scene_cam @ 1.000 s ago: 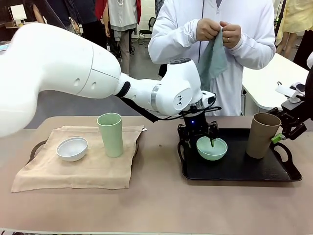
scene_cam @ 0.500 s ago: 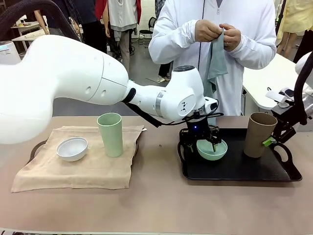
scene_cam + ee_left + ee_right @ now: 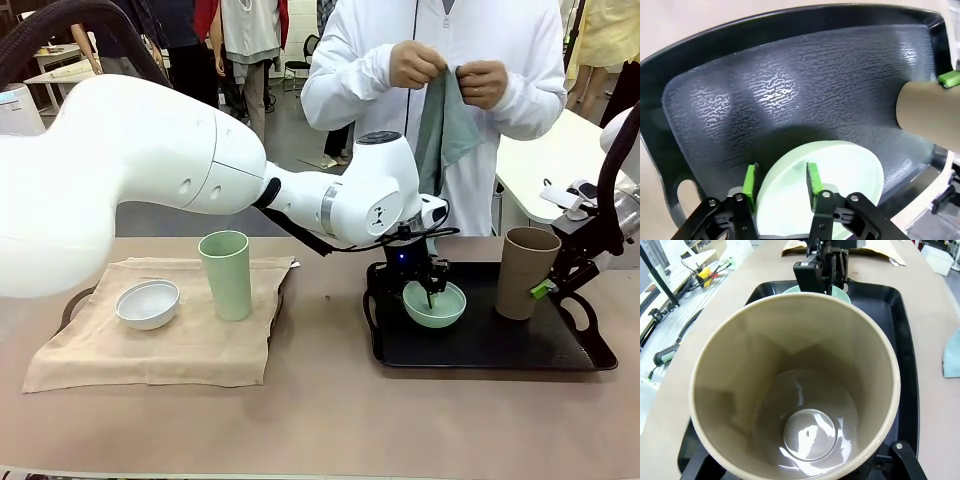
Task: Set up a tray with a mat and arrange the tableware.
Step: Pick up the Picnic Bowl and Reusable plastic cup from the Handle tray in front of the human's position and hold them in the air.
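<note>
White bowl (image 3: pixel 147 303) and green cup (image 3: pixel 225 274) on mat (image 3: pixel 160 340) far left of grippers, left gripper (image 3: pixel 781 183) closing around mint bowl (image 3: pixel 840 185) rim over tray (image 3: pixel 480 345), brown cup (image 3: pixel 521 273) tilted, right gripper (image 3: pixel 556 285) grip unclear, fingers largely hidden.

I'm seeing the brown cup (image 3: pixel 795 385) blocking the right claw's fingers in its wrist view. In the left wrist view, the mint bowl (image 3: pixel 825 185) is running off the bottom edge behind the left claw (image 3: pixel 782 182).
</note>
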### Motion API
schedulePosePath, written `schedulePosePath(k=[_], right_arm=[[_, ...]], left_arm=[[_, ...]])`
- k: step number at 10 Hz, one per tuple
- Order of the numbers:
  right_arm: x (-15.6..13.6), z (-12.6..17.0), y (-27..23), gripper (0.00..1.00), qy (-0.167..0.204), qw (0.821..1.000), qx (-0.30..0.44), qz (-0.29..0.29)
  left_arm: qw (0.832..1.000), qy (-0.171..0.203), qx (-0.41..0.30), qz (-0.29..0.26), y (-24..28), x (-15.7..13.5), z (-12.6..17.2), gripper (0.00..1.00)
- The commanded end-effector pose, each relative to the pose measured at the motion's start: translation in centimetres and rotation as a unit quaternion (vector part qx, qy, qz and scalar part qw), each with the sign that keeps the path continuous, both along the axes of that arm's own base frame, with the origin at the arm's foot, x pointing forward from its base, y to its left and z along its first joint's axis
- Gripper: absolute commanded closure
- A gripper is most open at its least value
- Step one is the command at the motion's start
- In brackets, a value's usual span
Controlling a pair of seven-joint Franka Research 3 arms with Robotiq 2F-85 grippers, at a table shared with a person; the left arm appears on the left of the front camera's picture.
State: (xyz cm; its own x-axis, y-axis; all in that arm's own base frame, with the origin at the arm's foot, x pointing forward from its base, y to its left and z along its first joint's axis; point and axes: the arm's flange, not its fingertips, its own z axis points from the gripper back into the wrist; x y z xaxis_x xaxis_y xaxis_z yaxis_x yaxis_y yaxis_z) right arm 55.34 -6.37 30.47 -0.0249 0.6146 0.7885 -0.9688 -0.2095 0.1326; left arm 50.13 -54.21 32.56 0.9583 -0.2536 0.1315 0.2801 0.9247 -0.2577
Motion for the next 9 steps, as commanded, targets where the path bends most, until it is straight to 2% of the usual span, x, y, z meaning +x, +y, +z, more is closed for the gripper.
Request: schedulePosePath(k=[1, 2, 3, 4, 5, 6, 7, 9], right_arm=[[0.36, -0.01, 0.16, 1.00, -0.005, 1.000, 0.003, 0.000], [0.36, 0.00, 0.23, 1.00, -0.006, 1.000, 0.002, 0.000], [0.34, 0.00, 0.23, 0.76, -0.008, 1.000, 0.001, 0.000], [0.30, -0.01, 0.29, 0.76, -0.011, 1.000, 0.002, 0.001], [0.25, 0.02, 0.33, 1.00, -0.013, 1.000, 0.002, 0.001], [0.22, -0.01, 0.34, 0.76, -0.014, 1.000, 0.001, 0.001], [0.15, 0.02, 0.32, 1.00, -0.016, 1.000, 0.003, 0.000], [-0.13, 0.49, 0.10, 1.00, -0.024, 1.000, 0.006, -0.006]], left_arm=[[0.999, -0.026, 0.020, 0.015, -0.09, -0.78, 0.76, 1.00], [0.999, -0.027, 0.024, 0.016, -0.02, -0.93, 0.84, 1.00], [0.999, -0.029, 0.029, 0.016, 0.04, -1.05, 0.89, 1.00], [0.999, -0.030, 0.033, 0.016, 0.07, -1.23, 1.01, 1.00], [0.999, -0.029, 0.035, 0.015, 0.10, -1.36, 1.11, 1.00], [0.999, -0.028, 0.036, 0.016, 0.16, -1.42, 1.09, 1.00], [0.999, -0.027, 0.037, 0.016, 0.17, -1.42, 1.08, 1.00], [0.999, -0.020, 0.043, 0.016, 0.23, -1.51, 1.21, 1.00]])
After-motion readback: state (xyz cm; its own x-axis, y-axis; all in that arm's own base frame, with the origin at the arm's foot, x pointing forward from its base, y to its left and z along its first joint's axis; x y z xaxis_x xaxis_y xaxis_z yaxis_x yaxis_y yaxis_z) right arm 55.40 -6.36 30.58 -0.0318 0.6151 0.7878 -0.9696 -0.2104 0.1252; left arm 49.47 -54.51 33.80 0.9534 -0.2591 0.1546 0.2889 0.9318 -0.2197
